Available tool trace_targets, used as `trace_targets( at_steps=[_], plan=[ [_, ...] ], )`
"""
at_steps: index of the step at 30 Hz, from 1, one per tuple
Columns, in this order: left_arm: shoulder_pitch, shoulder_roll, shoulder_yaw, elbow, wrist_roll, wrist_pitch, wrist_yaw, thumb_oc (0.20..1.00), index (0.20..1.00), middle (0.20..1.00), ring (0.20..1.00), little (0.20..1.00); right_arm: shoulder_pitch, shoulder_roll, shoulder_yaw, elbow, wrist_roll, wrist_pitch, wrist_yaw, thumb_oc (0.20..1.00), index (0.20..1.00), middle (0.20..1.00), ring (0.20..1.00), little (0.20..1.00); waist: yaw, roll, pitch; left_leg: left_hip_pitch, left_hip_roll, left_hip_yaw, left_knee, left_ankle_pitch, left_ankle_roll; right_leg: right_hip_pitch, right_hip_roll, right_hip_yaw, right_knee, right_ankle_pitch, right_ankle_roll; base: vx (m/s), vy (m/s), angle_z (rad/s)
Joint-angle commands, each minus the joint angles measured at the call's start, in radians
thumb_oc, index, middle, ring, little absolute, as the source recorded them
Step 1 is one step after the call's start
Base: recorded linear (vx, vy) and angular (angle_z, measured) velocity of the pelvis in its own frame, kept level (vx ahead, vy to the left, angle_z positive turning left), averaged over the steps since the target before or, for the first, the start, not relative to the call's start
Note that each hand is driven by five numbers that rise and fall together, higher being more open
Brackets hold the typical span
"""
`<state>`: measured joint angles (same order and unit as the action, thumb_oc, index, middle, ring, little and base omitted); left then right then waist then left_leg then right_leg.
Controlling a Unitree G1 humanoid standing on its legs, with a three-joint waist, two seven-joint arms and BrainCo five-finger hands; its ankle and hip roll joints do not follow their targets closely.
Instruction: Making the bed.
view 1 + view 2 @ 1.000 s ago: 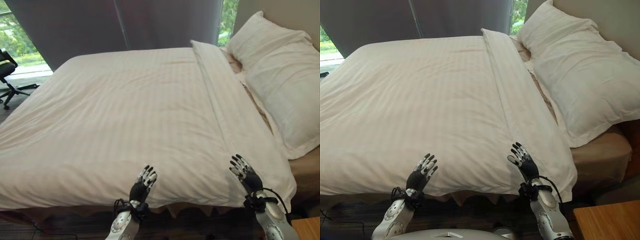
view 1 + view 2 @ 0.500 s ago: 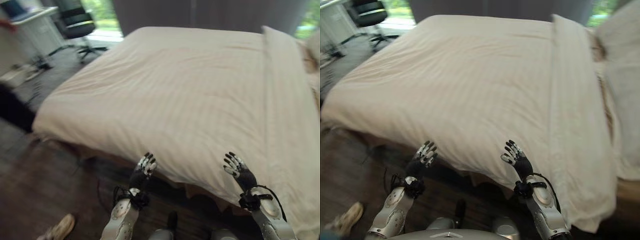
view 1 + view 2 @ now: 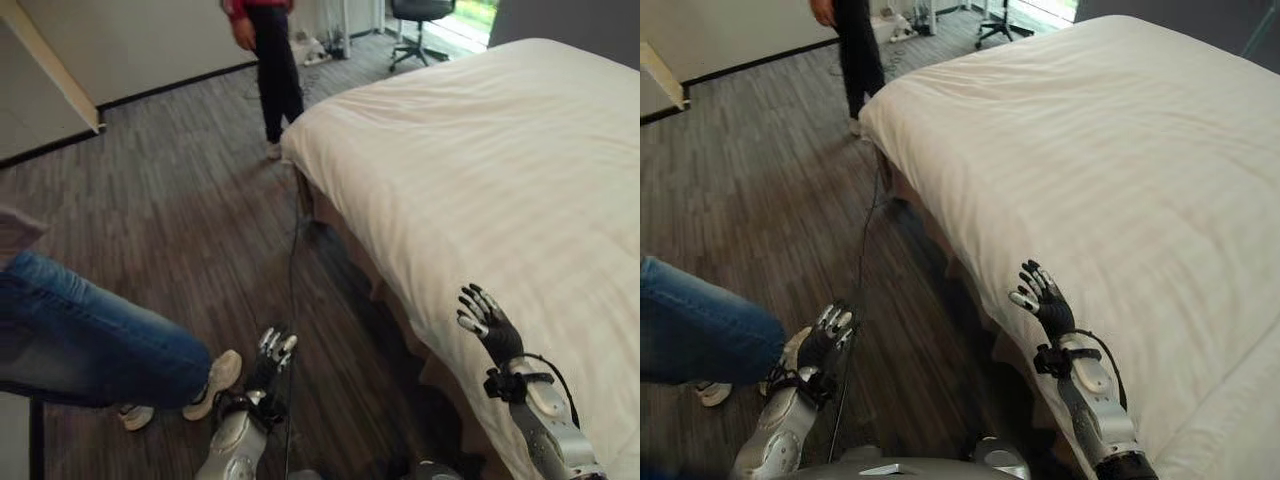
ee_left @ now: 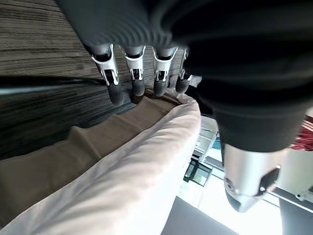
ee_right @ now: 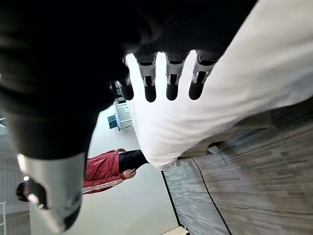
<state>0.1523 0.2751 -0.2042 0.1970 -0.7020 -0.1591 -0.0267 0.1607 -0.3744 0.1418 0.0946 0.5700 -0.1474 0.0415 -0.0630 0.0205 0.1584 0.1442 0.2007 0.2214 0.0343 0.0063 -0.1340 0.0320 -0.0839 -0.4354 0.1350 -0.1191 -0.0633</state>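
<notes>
One white duvet (image 3: 500, 160) covers the bed (image 3: 940, 240) and fills the region from 12 to 4 o'clock in the head views, with its long side edge hanging over a brown bed skirt (image 4: 58, 161). It looks soft, light and bulky, so I judge it will fold and slide easily and will not keep a shape; the best place to take it is the hanging edge or the near corner at the foot, pinched between thumb and fingers, not the flat top. Two robot hands are raised with fingers spread and straight, holding nothing: the left robot hand (image 3: 268, 362) at 7 o'clock above the wooden floor (image 3: 150, 200), the right robot hand (image 3: 1045, 300) at 5 o'clock just beside the duvet edge. Two persons stand on the floor: one in dark trousers (image 3: 275, 75) at 11 o'clock near the corner of the bed, one in blue jeans (image 3: 90, 345) at 8 o'clock. One office chair (image 3: 420, 10) stands at 12 o'clock.
</notes>
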Motion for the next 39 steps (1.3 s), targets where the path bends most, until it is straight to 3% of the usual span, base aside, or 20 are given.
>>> trace_targets(
  at_steps=[1, 3, 4, 5, 6, 7, 8, 10, 11, 22, 39],
  plan=[
    [0.007, 0.029, 0.008, -0.066, 0.012, -0.033, -0.015, 1.0, 1.0, 1.0, 1.0, 1.0, -0.009, 0.021, -0.009, -0.025, 0.025, -0.051, -0.007, 1.0, 1.0, 1.0, 1.0, 1.0, -0.003, -0.01, -0.062, -0.036, -0.05, -0.024, -0.106, 0.0, 0.04, -0.031, -0.09, 0.02, -0.112, 0.123, 0.165, -0.15, 0.319, 1.11],
    [0.009, 0.042, 0.008, -0.074, 0.023, -0.027, -0.012, 1.0, 1.0, 1.0, 1.0, 1.0, -0.022, 0.029, -0.006, -0.021, 0.008, -0.044, -0.021, 1.0, 1.0, 1.0, 1.0, 1.0, 0.004, -0.008, -0.056, -0.035, -0.094, -0.041, -0.11, -0.02, 0.078, -0.044, -0.133, 0.029, -0.065, 0.146, 0.191, -0.06, 0.323, 0.64],
    [0.009, 0.042, 0.009, -0.075, 0.023, -0.027, -0.012, 1.0, 1.0, 1.0, 1.0, 1.0, -0.022, 0.03, -0.006, -0.021, 0.008, -0.044, -0.021, 1.0, 1.0, 1.0, 1.0, 1.0, 0.004, -0.009, -0.055, -0.035, -0.095, -0.041, -0.11, -0.02, 0.078, -0.045, -0.134, 0.03, -0.062, 0.145, 0.192, -0.12, 0.361, 0.24],
    [0.005, 0.053, 0.007, -0.069, 0.031, -0.029, -0.006, 1.0, 1.0, 1.0, 1.0, 1.0, -0.046, 0.05, 0.012, -0.02, 0.021, -0.046, -0.023, 1.0, 1.0, 1.0, 1.0, 1.0, -0.006, -0.014, -0.04, -0.037, -0.113, -0.055, -0.115, -0.023, 0.097, -0.075, -0.139, 0.095, -0.019, 0.152, 0.205, -0.09, 0.157, 0.2],
    [0.004, 0.053, 0.007, -0.068, 0.031, -0.029, -0.006, 1.0, 1.0, 1.0, 1.0, 1.0, -0.048, 0.051, 0.012, -0.019, 0.021, -0.046, -0.023, 1.0, 1.0, 1.0, 1.0, 1.0, -0.007, -0.016, -0.043, -0.042, -0.115, -0.056, -0.115, -0.02, 0.098, -0.08, -0.141, 0.095, -0.021, 0.154, 0.205, -0.15, 0.204, 0.09],
    [-0.004, 0.065, 0.012, -0.051, 0.05, -0.04, 0.004, 1.0, 1.0, 1.0, 1.0, 1.0, -0.069, 0.057, 0.032, -0.021, 0.019, -0.048, -0.02, 1.0, 1.0, 1.0, 1.0, 1.0, -0.022, -0.022, -0.032, -0.041, -0.12, -0.074, -0.116, -0.02, 0.104, -0.1, -0.1, 0.198, -0.017, 0.146, 0.207, -0.06, 0.051, 0.09],
    [-0.005, 0.065, 0.012, -0.051, 0.05, -0.04, 0.004, 1.0, 1.0, 1.0, 1.0, 1.0, -0.07, 0.058, 0.032, -0.02, 0.019, -0.048, -0.02, 1.0, 1.0, 1.0, 1.0, 1.0, -0.021, -0.022, -0.033, -0.043, -0.121, -0.072, -0.117, -0.017, 0.104, -0.103, -0.101, 0.2, -0.018, 0.148, 0.207, -0.09, 0.104, 0.08],
    [-0.01, 0.069, 0.028, -0.047, 0.054, -0.053, 0.015, 1.0, 1.0, 1.0, 1.0, 1.0, -0.1, 0.05, 0.076, -0.023, -0.001, -0.042, -0.005, 1.0, 1.0, 1.0, 1.0, 1.0, -0.016, -0.029, -0.041, -0.048, -0.14, -0.098, -0.114, -0.018, 0.117, -0.101, -0.045, 0.357, -0.045, 0.141, 0.211, -0.06, 0.135, 0.26],
    [-0.014, 0.063, 0.024, -0.044, 0.05, -0.056, 0.011, 1.0, 1.0, 1.0, 1.0, 1.0, -0.102, 0.04, 0.085, -0.022, -0.014, -0.036, 0.001, 1.0, 1.0, 1.0, 1.0, 1.0, -0.009, -0.034, -0.052, -0.051, -0.154, -0.115, -0.112, -0.019, 0.127, -0.083, -0.041, 0.386, -0.064, 0.139, 0.202, -0.03, 0.099, 0.12],
    [-0.017, 0.029, -0.03, -0.061, 0.002, -0.047, 0.008, 1.0, 1.0, 1.0, 1.0, 1.0, -0.134, 0.041, 0.101, 0.014, -0.008, -0.032, -0.005, 1.0, 1.0, 1.0, 1.0, 1.0, 0.002, -0.049, -0.088, -0.03, -0.176, -0.139, -0.112, -0.026, 0.142, -0.034, -0.052, 0.341, -0.083, 0.135, 0.2, 0.02, -0.005, 0.09],
    [-0.002, 0.026, 0.004, -0.053, 0.014, -0.05, 0.017, 1.0, 1.0, 1.0, 1.0, 1.0, -0.111, 0.043, 0.11, 0.026, -0.01, -0.026, 0.011, 1.0, 1.0, 1.0, 1.0, 1.0, -0.005, -0.051, -0.093, -0.01, -0.171, -0.133, -0.122, -0.034, 0.14, -0.019, -0.05, 0.341, -0.09, 0.13, 0.2, 0.01, -0.002, 0.02]
  ],
)
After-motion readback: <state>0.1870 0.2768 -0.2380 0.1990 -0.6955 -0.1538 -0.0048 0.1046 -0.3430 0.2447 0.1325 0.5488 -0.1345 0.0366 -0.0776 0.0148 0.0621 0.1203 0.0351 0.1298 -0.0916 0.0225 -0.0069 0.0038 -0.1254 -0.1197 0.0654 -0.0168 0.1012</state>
